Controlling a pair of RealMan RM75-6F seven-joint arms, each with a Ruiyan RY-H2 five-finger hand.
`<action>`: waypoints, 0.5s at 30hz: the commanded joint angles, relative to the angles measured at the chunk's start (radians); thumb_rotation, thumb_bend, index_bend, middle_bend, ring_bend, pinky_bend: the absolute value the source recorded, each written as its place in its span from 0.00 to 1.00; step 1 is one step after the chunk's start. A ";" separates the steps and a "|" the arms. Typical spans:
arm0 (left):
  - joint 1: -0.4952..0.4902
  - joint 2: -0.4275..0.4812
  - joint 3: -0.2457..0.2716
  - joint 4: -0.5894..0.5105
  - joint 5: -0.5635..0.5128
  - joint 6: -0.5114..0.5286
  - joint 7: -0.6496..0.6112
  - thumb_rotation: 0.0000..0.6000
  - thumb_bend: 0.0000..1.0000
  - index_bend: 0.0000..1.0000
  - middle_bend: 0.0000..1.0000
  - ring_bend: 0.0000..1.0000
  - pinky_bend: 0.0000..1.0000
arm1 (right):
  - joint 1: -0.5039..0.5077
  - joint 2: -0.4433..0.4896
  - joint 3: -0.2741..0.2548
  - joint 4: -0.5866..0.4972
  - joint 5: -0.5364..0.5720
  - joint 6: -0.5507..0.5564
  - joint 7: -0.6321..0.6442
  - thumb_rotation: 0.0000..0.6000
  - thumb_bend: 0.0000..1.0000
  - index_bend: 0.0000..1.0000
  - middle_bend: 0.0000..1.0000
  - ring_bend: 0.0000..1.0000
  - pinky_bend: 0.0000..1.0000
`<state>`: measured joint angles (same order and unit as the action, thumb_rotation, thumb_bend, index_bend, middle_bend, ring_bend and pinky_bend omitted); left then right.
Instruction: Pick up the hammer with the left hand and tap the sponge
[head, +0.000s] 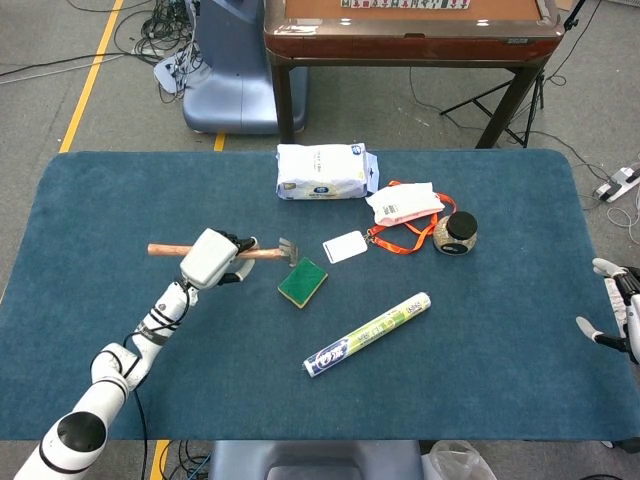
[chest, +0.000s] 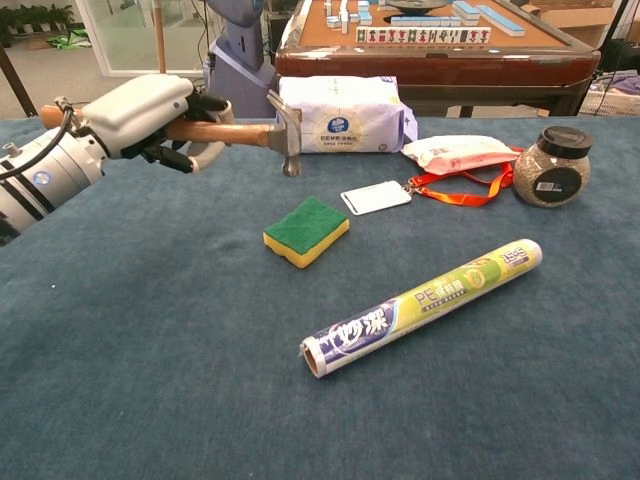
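Note:
My left hand grips the wooden handle of the hammer, which lies roughly level in the air. Its metal head hangs above and to the left of the sponge, clear of it. The sponge is green on top and yellow below and lies flat on the blue table cover. My right hand shows at the right edge of the head view, low by the table's edge, fingers apart and holding nothing.
A roll of plastic wrap lies in front of the sponge. Behind it are a white card, a tissue pack, a pouch with an orange lanyard and a small jar.

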<state>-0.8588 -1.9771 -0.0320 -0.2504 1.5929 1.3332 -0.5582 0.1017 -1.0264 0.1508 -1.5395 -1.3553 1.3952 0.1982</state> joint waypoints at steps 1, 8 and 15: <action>0.015 0.003 0.011 0.010 -0.001 -0.037 0.017 1.00 0.52 0.75 0.82 0.80 0.93 | 0.001 -0.001 0.000 0.000 -0.002 -0.001 0.000 1.00 0.16 0.21 0.26 0.16 0.21; 0.031 -0.006 0.009 0.011 -0.027 -0.157 0.038 1.00 0.51 0.69 0.77 0.74 0.93 | 0.001 0.001 -0.001 -0.005 -0.005 0.002 -0.004 1.00 0.16 0.21 0.26 0.16 0.21; 0.031 0.042 -0.044 -0.120 -0.093 -0.240 0.116 1.00 0.31 0.19 0.25 0.27 0.50 | -0.002 0.002 -0.001 -0.013 -0.004 0.008 -0.010 1.00 0.16 0.21 0.26 0.16 0.21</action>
<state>-0.8303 -1.9600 -0.0563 -0.3190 1.5234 1.1138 -0.4771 0.0995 -1.0246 0.1497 -1.5523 -1.3596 1.4038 0.1880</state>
